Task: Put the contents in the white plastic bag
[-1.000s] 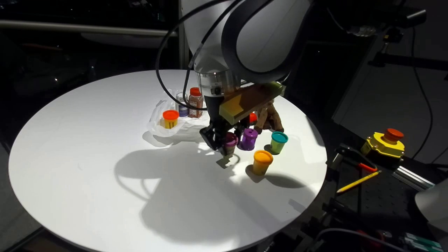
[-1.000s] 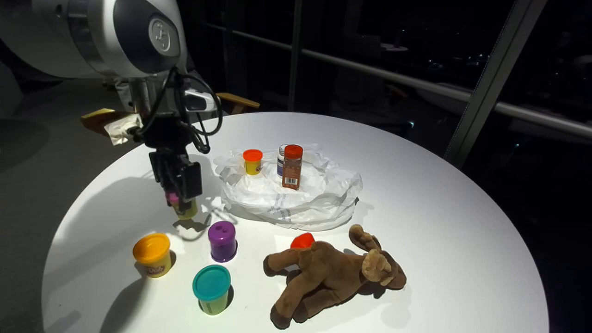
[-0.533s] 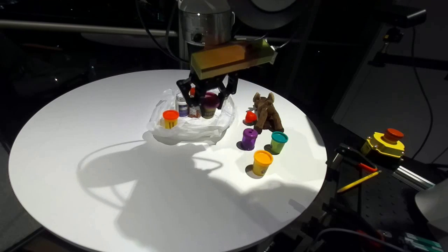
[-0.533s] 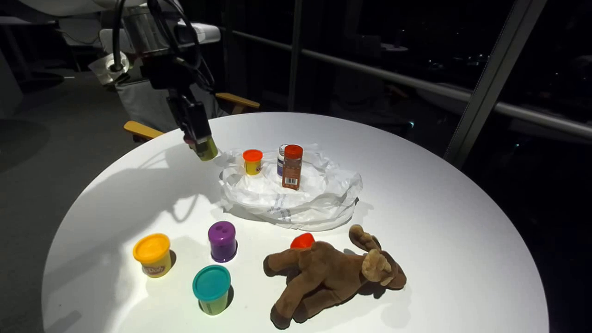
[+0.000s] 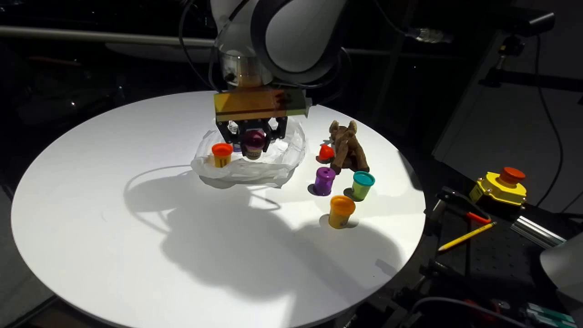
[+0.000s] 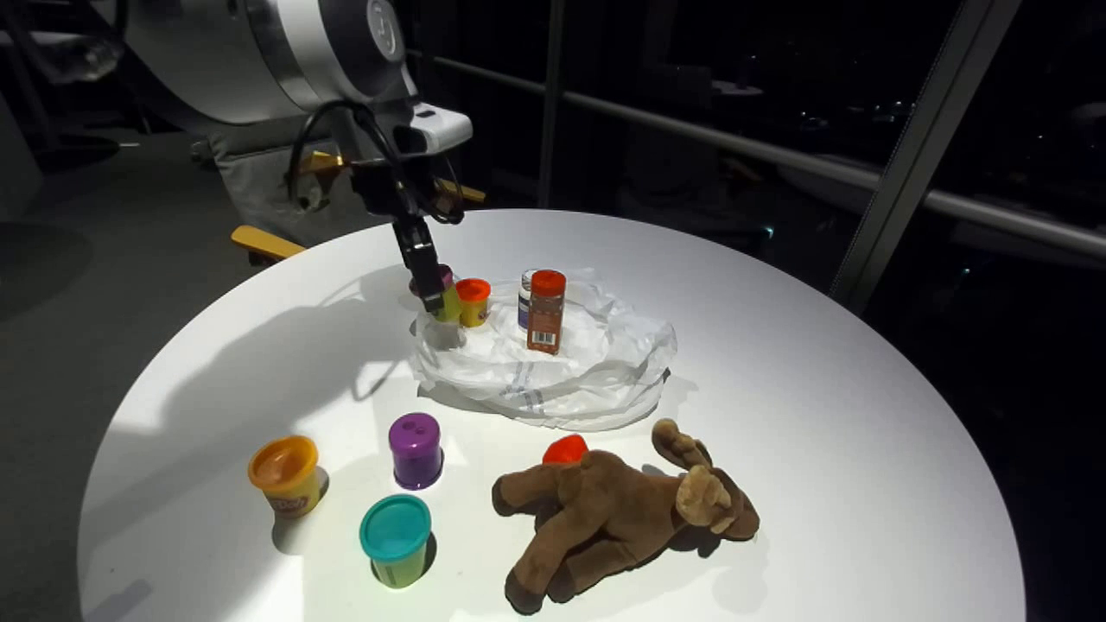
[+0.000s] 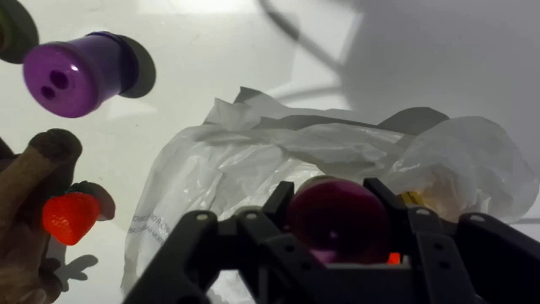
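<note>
My gripper (image 5: 255,148) is shut on a cup with a magenta lid (image 7: 337,223). That cup, tilted in an exterior view (image 6: 452,304), hangs low over the edge of the white plastic bag (image 6: 605,380), with a shadow beneath it. On the bag stand a yellow cup with an orange-red lid (image 6: 473,304), a brown red-lidded jar (image 6: 545,320) and, behind it, a small white bottle (image 6: 524,298). Off the bag are the orange cup (image 6: 285,475), purple cup (image 6: 416,449), teal cup (image 6: 396,536), a red strawberry (image 7: 71,217) and the brown toy animal (image 6: 613,510).
The round white table (image 5: 114,255) carries everything. Beside it, a dark bench holds a yellow box with a red button (image 5: 501,189) and a yellow pencil (image 5: 467,237). A chair armrest (image 6: 266,244) sits close to the table's edge.
The magenta-lidded cup, gripped throughout, was lifted from near the purple cup, carried toward the bag, then lowered over its edge beside the orange-red-lidded cup. The other items stayed put.
</note>
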`<state>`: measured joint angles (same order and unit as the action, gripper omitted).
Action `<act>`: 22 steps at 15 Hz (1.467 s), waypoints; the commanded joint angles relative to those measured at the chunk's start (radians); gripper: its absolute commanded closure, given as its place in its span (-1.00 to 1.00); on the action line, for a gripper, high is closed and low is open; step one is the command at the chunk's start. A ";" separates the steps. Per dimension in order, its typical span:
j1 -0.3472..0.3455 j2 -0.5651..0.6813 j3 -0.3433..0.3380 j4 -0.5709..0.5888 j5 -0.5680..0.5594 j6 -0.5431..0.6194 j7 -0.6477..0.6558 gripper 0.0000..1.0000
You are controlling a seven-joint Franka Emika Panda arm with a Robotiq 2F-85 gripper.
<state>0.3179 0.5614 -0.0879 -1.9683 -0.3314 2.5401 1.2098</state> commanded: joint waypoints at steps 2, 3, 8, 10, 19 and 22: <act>0.005 0.118 -0.043 0.114 0.053 0.072 0.082 0.49; 0.003 0.126 -0.045 0.123 0.070 0.077 0.083 0.49; -0.013 0.159 -0.049 0.155 0.129 0.090 0.064 -0.46; -0.016 0.145 -0.047 0.141 0.146 0.095 0.058 -0.61; 0.150 -0.131 -0.178 -0.186 -0.057 0.093 0.180 -1.00; 0.136 -0.273 -0.119 -0.348 -0.119 0.091 0.155 -1.00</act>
<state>0.4501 0.4700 -0.2371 -2.1211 -0.3882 2.6181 1.3617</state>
